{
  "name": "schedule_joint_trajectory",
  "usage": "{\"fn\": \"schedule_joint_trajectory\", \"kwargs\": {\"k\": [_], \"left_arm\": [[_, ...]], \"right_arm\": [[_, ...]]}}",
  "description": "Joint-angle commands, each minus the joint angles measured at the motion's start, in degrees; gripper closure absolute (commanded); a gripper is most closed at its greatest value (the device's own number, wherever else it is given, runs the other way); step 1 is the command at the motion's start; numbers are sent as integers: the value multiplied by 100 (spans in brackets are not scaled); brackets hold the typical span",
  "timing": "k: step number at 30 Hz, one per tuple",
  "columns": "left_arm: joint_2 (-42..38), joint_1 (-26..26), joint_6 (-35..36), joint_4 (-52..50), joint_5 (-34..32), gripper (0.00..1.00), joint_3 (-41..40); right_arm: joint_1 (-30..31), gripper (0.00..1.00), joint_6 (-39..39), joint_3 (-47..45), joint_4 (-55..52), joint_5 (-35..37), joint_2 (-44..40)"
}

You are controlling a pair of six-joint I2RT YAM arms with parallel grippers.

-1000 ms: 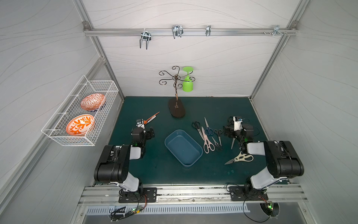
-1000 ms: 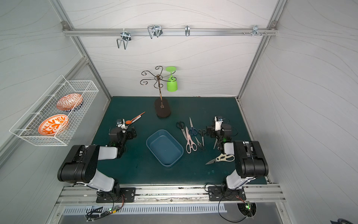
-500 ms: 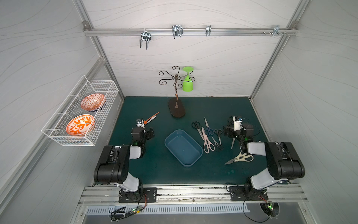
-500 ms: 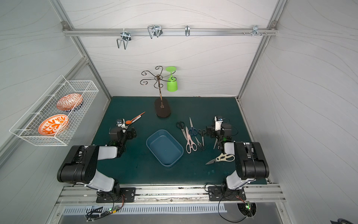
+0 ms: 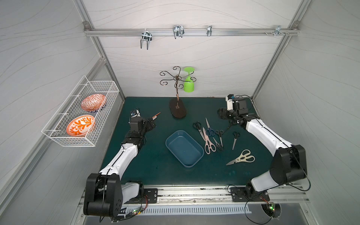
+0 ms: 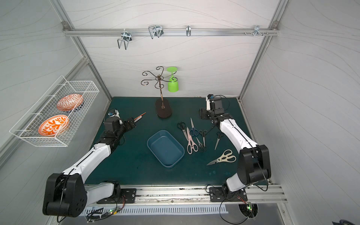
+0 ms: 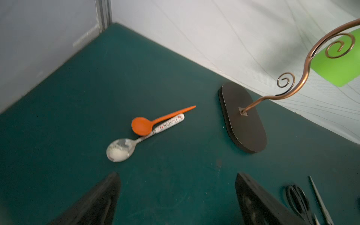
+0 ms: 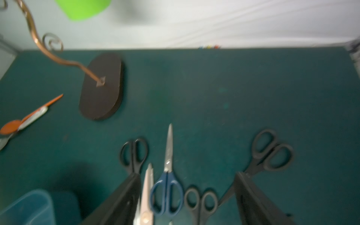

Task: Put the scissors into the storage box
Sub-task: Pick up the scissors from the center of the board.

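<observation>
Scissors [image 5: 208, 143] flat on mat [image 5: 155, 165], at 3 o'clock of box [image 5: 183, 148], cream pair [image 5: 241, 158] at 4 o'clock, right gripper [image 8: 188, 175] spread wide near them, holding nothing, left gripper [image 7: 178, 175] spread too, holding nothing

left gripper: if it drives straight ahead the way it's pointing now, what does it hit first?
Probably the metal spoon: its bowl lies nearest ahead of the left gripper, with the orange spoon just beyond. The gripper's height is unclear, so it might pass over.
</observation>
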Motion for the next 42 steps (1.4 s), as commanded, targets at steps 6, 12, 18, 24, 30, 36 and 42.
{"fn": "schedule_joint_trajectory", "kwargs": {"k": [6,12,18,24,30,36,42], "left_arm": [[-42,-558,-1576,-866,1384,10,-348],[-147,-581,-1678,-824,1317,10,-491],[-142,-588,-1641,-876,1320,10,-458],[-54,-586,-1641,-882,1304,10,-418],[37,-584,-1619,-934,1301,10,-346],[95,-586,-1606,-994,1255,10,-303],[142,-582,-1606,-1009,1214,10,-310]], "right_arm": [[566,41,630,747,-2807,-360,641],[773,72,750,680,-2668,-411,906],[770,69,566,948,-2657,43,1441],[774,68,595,998,-2454,3,1774],[778,68,650,1234,-2313,11,2174],[800,68,683,1446,-2312,169,2489],[818,68,739,1413,-2191,153,2642]]}}
